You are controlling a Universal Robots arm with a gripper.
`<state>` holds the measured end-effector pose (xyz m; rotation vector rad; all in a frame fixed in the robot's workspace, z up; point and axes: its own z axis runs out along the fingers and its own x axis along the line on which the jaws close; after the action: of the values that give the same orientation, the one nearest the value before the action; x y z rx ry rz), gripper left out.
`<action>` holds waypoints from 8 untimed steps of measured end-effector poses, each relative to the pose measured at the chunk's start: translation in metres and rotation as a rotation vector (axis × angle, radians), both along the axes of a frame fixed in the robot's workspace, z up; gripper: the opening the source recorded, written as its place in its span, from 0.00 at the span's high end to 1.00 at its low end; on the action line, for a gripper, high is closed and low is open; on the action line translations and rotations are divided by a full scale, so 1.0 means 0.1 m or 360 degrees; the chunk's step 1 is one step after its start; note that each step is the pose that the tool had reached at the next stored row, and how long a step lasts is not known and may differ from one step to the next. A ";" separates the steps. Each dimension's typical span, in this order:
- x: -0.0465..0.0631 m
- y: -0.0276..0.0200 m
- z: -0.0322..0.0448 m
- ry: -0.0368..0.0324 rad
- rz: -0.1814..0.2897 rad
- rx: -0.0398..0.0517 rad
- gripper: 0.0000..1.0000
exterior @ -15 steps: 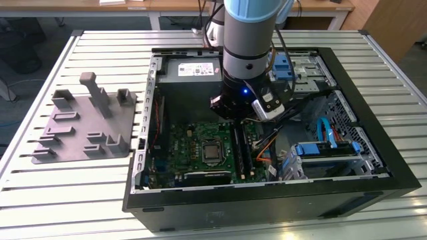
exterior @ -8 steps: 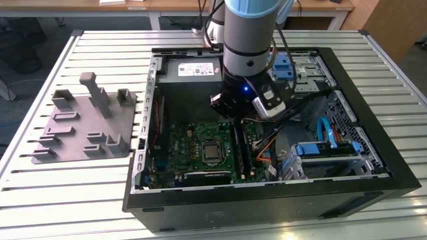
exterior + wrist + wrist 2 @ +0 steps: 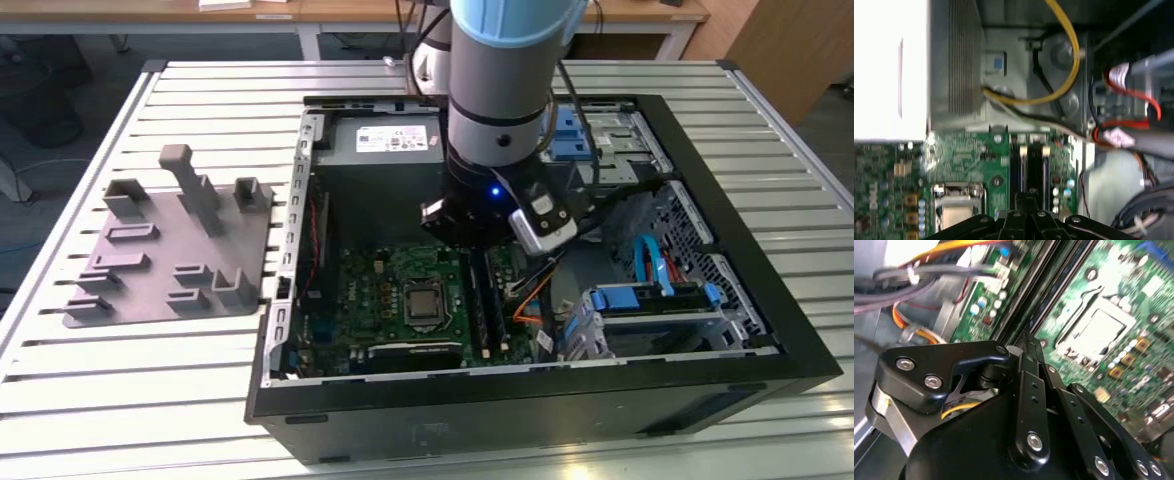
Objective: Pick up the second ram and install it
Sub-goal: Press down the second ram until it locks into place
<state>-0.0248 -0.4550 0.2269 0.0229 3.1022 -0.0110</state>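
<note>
Black pincer (image 3: 1026, 200), fingers pressed together, is seen above the memory slots of the green motherboard (image 3: 400, 275). Thin dark-green RAM stick (image 3: 489, 300) prob. seated there; light, stiff, fragile, best held by edges.

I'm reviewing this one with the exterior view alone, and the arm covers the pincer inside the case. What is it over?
Observer: In the first wrist view the pincer is above the dark memory slots, right beside the socket.
Operator: Is it lined up with the slots?
Observer: In the second wrist view its tip lies along their length, not across them.
Operator: Anything close beyond the slots?
Observer: A yellow cable loops over the grey case wall past the slots' far ends.
</note>
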 end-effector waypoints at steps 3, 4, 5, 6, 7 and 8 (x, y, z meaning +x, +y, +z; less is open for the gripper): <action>0.00 -0.129 -0.008 0.0000 0.0000 0.0000 0.90; 0.00 -0.174 -0.014 0.0000 0.0000 0.0000 0.90; 0.00 -0.219 -0.020 0.0000 0.0000 0.0000 0.90; 0.00 -0.263 -0.026 0.0000 0.0000 0.0000 0.90; 0.00 -0.310 -0.032 0.0000 0.0000 0.0000 0.90; 0.00 -0.354 -0.038 0.0000 0.0000 0.0000 0.90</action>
<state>-0.0248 -0.4904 0.2231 0.0228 3.1022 -0.0111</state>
